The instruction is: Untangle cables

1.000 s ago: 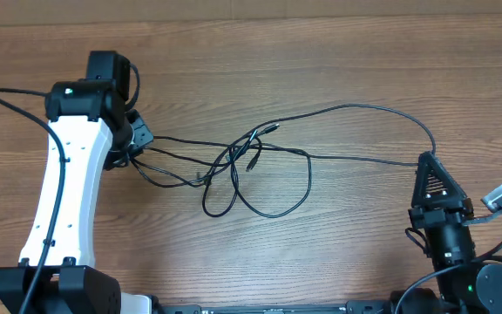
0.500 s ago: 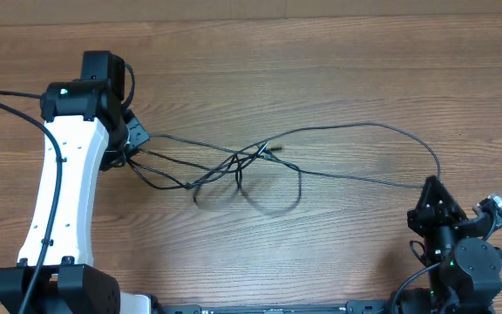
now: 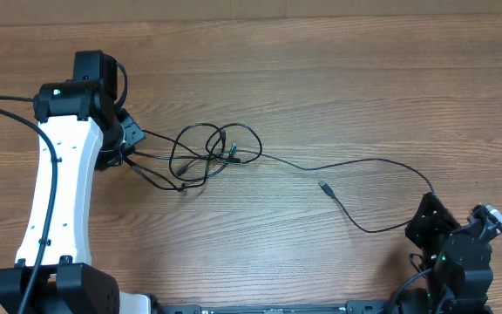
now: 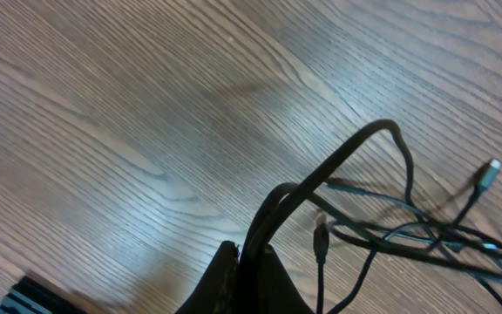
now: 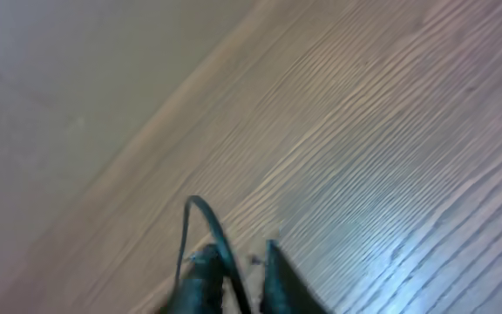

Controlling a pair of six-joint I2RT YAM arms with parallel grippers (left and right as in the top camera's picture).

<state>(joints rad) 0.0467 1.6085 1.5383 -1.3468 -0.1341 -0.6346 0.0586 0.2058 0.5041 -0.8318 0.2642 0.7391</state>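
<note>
Your desk (image 3: 338, 96) is a brown wood-grain top, and in the overhead view its grain runs left to right. The thin black cables (image 3: 207, 153) lie on it, bunched in overlapping loops left of centre. One strand trails from that bunch rightward across the bare wood, and a small plug end (image 3: 324, 186) rests near the middle, apart from the bunch.

Overhead looks down; wrist views (close, slanted) share its cables (image 3: 219, 153).
</note>
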